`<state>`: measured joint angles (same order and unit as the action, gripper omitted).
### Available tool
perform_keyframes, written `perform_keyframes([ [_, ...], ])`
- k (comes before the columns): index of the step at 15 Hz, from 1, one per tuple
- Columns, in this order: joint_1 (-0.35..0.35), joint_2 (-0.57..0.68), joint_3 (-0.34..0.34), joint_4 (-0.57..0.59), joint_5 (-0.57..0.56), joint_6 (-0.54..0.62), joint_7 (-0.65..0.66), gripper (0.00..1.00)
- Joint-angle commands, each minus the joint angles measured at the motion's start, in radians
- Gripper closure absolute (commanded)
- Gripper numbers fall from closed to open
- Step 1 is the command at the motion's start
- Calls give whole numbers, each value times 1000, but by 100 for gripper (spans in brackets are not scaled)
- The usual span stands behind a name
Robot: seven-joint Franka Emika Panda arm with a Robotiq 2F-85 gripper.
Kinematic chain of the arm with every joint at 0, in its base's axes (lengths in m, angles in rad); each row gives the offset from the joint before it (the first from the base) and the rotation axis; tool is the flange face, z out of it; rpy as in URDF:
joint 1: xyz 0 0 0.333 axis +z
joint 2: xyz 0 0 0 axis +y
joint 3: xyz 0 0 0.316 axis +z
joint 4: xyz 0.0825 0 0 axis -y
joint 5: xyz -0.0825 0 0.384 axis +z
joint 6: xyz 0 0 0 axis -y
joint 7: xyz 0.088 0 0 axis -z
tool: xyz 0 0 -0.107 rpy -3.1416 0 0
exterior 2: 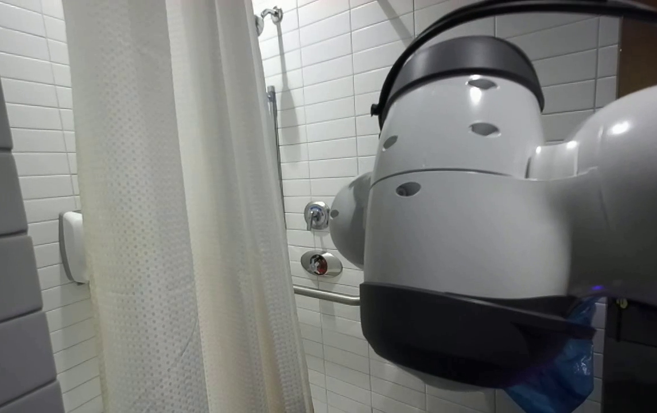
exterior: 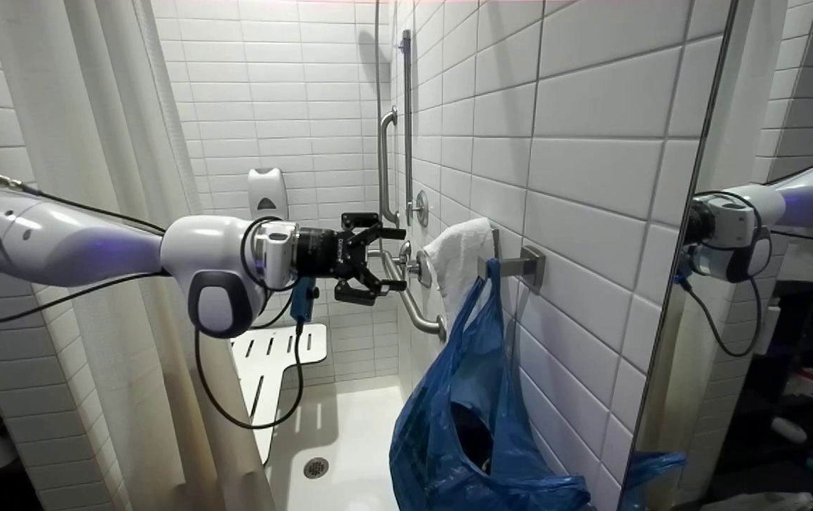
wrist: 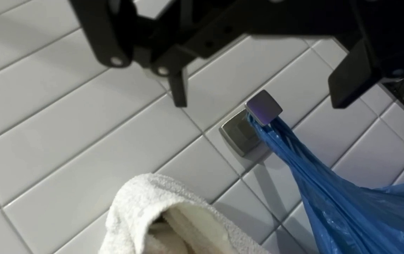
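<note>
While the arm (exterior: 94,241) reaches in level from the side, the gripper (exterior: 393,259) hangs in midair, fingers (wrist: 350,77) spread wide, nothing between them. It points toward the white tiled wall (exterior: 591,199), touching none of the things about it. Nearest, all along that wall: hook (wrist: 263,106), bag (wrist: 332,197), towel (wrist: 138,203).

Hook is metal, square-ended; wrist view shows it in the gap between the fingertips, but farther off, at the wall. Bag is blue plastic, hung from the hook by its handles, bunched tight at the top, bulging lower down. Its mouth gapes in an exterior view; something dark inside, can't tell what. Towel is white, draped beside the bag on the shower side; what holds it up is mostly hidden.

Off-white curtain (exterior: 122,213) hangs in folds, seen in both exterior views. Slotted white seat (exterior: 273,372) and round drain (exterior: 316,468) sit lower down, metal grab bars (exterior: 383,170) and dispenser (exterior: 266,188) beyond the gripper. Mirror (exterior: 715,397) reflects the arm and a bit of the bag. Cable (exterior: 250,427) loops below the arm. In an exterior view the arm hides the gripper; part of the bag pokes out beneath, chrome valve (exterior 2: 317,217) on the tiles.
</note>
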<state>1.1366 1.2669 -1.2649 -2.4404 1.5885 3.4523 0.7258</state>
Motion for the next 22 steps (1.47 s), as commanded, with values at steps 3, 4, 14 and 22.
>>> perform_keyframes([
  [3,-9,-8,-35,25,22,3,-62,0],
  [4,-9,-12,-41,33,45,3,-90,0],
  [14,-1,-1,-40,28,38,0,-69,0],
  [22,-1,-1,-40,29,38,0,-69,0],
])
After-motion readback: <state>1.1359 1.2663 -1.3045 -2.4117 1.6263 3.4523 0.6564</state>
